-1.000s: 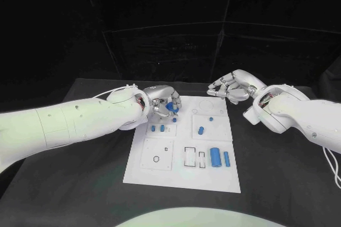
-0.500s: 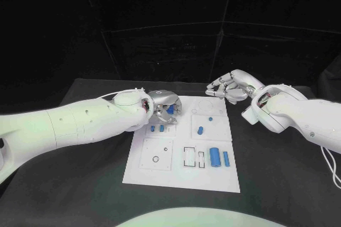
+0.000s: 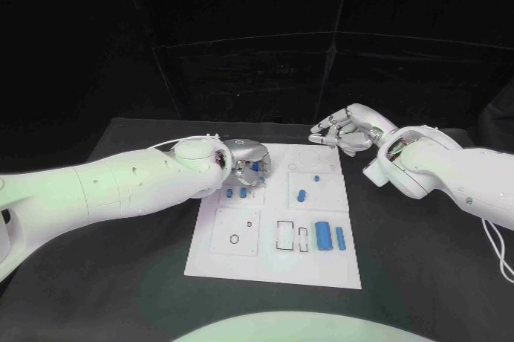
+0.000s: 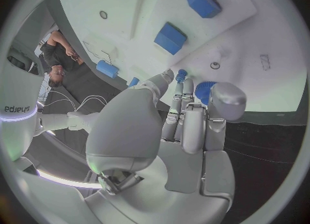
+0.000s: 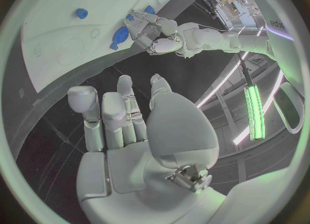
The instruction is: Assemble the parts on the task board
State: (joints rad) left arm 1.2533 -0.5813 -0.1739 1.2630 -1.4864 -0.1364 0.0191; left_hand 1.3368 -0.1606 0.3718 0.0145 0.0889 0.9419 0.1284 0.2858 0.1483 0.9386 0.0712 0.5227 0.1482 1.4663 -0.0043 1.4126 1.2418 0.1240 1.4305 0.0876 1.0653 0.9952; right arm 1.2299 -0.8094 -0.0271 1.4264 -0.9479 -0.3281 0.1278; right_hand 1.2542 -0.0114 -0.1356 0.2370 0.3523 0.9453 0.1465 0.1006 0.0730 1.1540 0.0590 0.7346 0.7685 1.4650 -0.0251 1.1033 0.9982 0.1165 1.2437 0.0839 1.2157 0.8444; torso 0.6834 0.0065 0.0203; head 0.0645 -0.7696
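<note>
Head view, near to far: the white task board [image 3: 220, 264] lies mid-table, with two blue parts lying [image 3: 331, 236] side by side at its near right. Farther back, two small blue parts [image 3: 235, 193] sit just below the left hand [image 3: 249, 171], whose curled fingers pinch one blue part [image 4: 204, 90]. Beyond the board's far right corner, the right hand [image 3: 345, 130] hovers, fingers loosely curled, holding nothing.

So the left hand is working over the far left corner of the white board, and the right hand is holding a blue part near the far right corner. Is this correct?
Not quite. The right hand holds nothing: the right wrist view shows its fingers apart with no part between them, off the edge of the white board. The rest stands: the left hand is over the far left corner, with a blue part at its fingers.
</note>
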